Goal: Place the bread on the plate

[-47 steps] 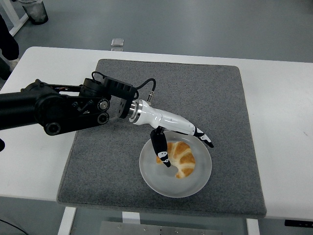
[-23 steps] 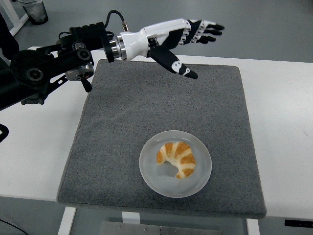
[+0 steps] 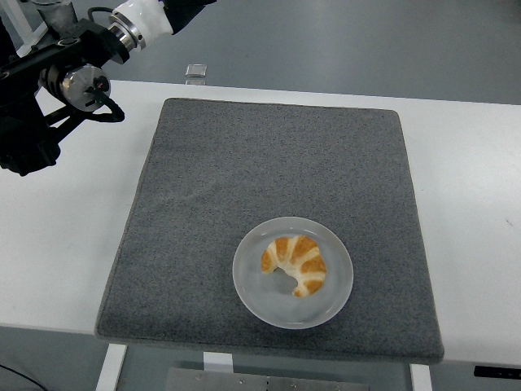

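A golden croissant (image 3: 295, 262) lies on the white round plate (image 3: 254, 285), near the front middle of the grey mat (image 3: 277, 171). My left arm (image 3: 61, 77) is raised at the top left corner, well away from the plate. Only its black forearm and white wrist (image 3: 140, 18) show; the hand itself is cut off by the picture's top edge. The right arm is out of view.
The grey mat covers the middle of the white table (image 3: 472, 204). A small clear object (image 3: 195, 72) lies at the table's far edge. A dark bin (image 3: 55, 18) stands on the floor at top left.
My left hand let go of the croissant on the plate, rose and swung back to the upper left; the hand has now left the picture. The croissant stays on the plate.
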Robot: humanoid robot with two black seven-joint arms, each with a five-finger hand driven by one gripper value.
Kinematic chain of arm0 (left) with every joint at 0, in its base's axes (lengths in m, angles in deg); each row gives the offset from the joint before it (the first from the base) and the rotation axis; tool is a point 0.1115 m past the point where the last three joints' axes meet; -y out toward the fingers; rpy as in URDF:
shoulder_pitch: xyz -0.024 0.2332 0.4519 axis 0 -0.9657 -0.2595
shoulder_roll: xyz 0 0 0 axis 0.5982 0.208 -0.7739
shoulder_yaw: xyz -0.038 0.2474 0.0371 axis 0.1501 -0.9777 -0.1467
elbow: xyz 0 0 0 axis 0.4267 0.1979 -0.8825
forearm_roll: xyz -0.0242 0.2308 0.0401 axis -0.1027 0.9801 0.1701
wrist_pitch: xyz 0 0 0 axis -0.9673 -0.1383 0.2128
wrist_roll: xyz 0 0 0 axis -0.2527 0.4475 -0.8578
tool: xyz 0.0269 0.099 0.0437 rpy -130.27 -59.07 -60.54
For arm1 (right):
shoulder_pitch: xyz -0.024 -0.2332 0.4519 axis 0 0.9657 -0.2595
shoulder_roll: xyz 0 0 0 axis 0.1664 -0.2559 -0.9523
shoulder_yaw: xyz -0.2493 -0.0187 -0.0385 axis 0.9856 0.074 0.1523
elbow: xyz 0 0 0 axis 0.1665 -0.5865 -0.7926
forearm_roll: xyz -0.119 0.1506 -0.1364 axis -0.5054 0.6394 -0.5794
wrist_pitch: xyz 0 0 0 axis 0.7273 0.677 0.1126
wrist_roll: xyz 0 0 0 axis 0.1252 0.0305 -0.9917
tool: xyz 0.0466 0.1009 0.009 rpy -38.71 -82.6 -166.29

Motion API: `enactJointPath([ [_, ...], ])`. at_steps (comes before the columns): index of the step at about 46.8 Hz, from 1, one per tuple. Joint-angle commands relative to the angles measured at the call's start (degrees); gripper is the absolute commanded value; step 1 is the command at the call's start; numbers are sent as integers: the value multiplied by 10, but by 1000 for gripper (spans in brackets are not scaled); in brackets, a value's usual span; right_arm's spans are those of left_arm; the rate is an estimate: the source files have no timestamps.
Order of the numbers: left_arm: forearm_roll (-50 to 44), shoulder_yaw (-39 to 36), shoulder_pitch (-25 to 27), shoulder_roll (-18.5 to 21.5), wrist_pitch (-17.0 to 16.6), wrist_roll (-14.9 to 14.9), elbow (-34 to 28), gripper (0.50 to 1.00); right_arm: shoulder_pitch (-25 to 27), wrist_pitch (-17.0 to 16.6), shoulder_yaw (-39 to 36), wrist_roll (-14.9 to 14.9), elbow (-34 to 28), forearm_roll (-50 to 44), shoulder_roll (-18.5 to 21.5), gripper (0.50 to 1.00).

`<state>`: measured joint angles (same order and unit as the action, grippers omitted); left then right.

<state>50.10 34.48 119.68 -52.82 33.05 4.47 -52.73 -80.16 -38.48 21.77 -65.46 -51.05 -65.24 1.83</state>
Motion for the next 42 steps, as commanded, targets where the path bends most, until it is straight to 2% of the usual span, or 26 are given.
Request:
enactJointPath([
  [1, -40, 1, -11, 18, -1, -5, 0, 999, 0, 0, 0, 0, 0, 0, 0, 952],
  [9, -116, 17, -36, 31, -30, -15, 9, 999, 0, 0, 0, 0, 0, 0, 0, 952],
  [14, -161, 48, -59, 32, -30, -17, 22, 999, 0, 0, 0, 0, 0, 1, 0, 952],
  [20, -171, 85, -86, 24, -32, -16, 36, 999, 0, -1, -1, 0, 0, 0, 0, 952],
  [27, -169, 135, -121, -8, -32, -14, 54, 999, 0, 0, 1, 1, 0, -1, 0, 952],
  [37, -168, 142, -142, -52, -24, -14, 108, 999, 0, -2, -1, 0, 1, 1, 0, 952],
  [42, -168, 143, -153, -57, -16, -11, 116, 1000, 1, -1, -5, 0, 2, 5, 0, 952],
])
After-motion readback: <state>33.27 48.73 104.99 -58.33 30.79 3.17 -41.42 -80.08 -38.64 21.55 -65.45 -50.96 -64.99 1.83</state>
